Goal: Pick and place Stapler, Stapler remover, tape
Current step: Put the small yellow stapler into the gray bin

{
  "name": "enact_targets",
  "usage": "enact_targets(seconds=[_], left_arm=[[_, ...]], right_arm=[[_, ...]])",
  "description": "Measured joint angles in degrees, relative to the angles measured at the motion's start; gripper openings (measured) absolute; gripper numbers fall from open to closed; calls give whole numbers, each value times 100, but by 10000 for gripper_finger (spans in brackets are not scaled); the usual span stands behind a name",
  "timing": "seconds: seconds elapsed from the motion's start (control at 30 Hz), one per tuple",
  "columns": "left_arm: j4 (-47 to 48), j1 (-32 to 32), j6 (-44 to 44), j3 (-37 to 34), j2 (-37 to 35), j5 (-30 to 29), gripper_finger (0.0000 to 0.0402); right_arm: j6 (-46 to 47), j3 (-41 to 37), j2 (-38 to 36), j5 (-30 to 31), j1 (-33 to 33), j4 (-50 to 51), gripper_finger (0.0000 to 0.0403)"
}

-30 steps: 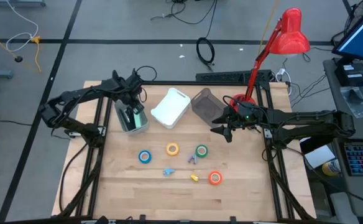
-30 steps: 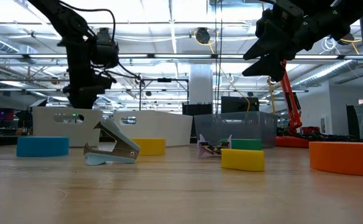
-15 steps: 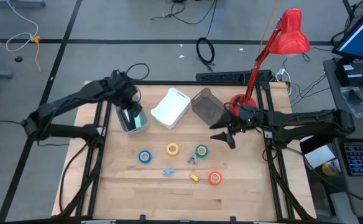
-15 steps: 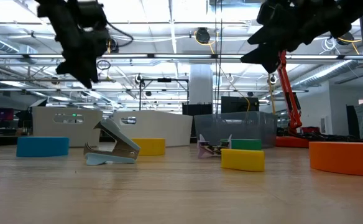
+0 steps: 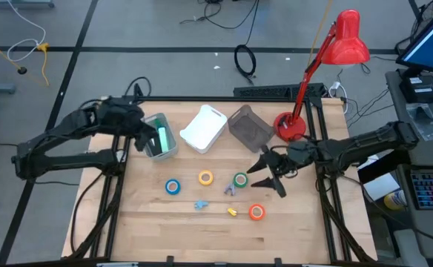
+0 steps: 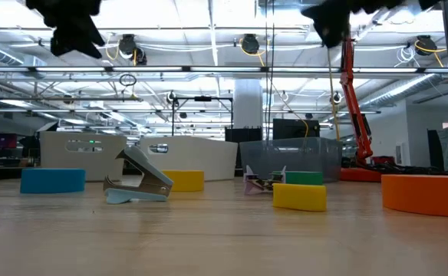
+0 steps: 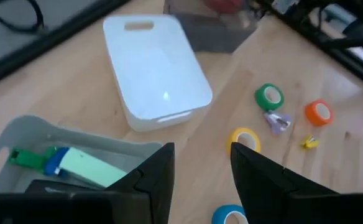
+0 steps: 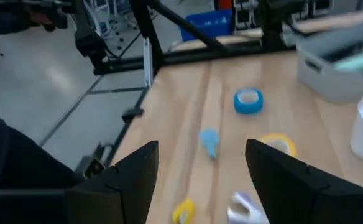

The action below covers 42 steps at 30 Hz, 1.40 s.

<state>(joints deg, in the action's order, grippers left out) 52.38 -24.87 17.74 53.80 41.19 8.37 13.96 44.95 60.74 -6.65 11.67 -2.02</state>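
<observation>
The left hand, released and empty, hovers beside the grey bin holding the green stapler; the right hand, fingers spread, hangs by the green tape on the worktop

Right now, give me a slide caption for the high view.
Stapler binned; left pincer beside it, right pincer open near green tape.

A stapler lies in a tray at the table's rear left, a second bin and a third bin to its right. Four tape rolls and three small clips sit scattered nearer the front, mid-table.
</observation>
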Motion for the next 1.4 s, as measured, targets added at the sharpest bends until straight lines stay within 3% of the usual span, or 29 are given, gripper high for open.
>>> enact_targets(seconds=[0.13,0.27,0.5,0.63,0.9,1.17,1.4], left_arm=[[-79,277,93,-255,-387,-89,157],[-806,659,276,-849,-727,-74,157],[-2084,1381,285,-1813,-1093,-21,157],[-2661,1868,90,-1994,-1093,19,157],[-3001,3039,-182,-2032,-1093,-474,157],[-3027,4403,-112,-2032,-1096,-1748,157],[-2985,4910,-90,-2032,-1096,-2090,157]], right_arm=[[-6,708,655,492,391,555,235],[322,1553,1563,824,655,1431,235],[1143,3046,3073,794,953,2878,235],[1713,3580,3606,625,1051,3083,235],[2616,3860,4165,384,1175,3102,235],[3166,3866,4500,361,1207,3420,235],[3339,3864,4869,359,1197,3351,235]])
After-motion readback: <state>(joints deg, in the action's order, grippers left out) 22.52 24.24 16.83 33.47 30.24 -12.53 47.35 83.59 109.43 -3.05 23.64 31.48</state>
